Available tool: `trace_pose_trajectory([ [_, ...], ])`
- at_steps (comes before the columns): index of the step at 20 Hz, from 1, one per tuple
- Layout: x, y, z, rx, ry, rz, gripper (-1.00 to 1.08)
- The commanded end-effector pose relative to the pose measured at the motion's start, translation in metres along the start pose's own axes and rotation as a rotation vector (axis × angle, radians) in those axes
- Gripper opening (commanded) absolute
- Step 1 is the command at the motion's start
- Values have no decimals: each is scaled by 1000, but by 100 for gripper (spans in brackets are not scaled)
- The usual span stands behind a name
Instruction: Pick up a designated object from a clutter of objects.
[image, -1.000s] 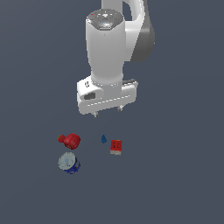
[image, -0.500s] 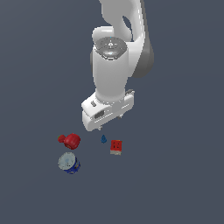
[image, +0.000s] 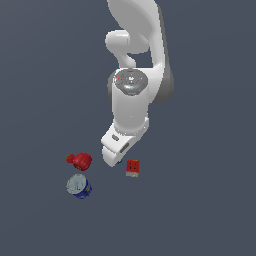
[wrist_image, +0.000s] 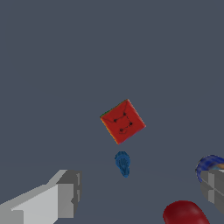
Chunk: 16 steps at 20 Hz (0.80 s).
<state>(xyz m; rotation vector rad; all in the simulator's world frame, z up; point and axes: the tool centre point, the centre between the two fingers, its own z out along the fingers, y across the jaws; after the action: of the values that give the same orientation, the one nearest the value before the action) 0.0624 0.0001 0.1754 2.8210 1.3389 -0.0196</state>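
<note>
Flat grey tabletop (image: 210, 200), nothing gripped: tool (wrist_image: 135, 199) spread wide, low over blue cone (wrist_image: 123, 163), red-faced cube (wrist_image: 122, 121) just beyond fingertips, untouched; approach, grasp, lift all left.

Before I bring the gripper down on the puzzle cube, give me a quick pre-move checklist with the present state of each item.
1. Puzzle cube in sight: ok, red gridded face toward the wrist camera, lying free on the floor.
2. Gripper open and empty: ok, both fingers stand wide apart in the wrist view with nothing clamped.
3. Gripper centred over the cube: not ok, the cube sits off the line between the fingers.
4. Blue cone clear of the approach: not ok, it lies close beside the cube, between cube and fingers.
5. Red rounded object and can clear of the cube: ok, apart from it, toward the exterior view's left.
6. Height above the cube: cannot tell.
</note>
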Motion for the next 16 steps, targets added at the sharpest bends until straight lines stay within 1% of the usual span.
trace_pose_trajectory([
  [1, 4, 1, 11, 0, 1, -73, 100],
  [10, 18, 1, 53, 3, 9, -327, 100],
  [16, 24, 0, 74, 5, 15, -456, 100],
])
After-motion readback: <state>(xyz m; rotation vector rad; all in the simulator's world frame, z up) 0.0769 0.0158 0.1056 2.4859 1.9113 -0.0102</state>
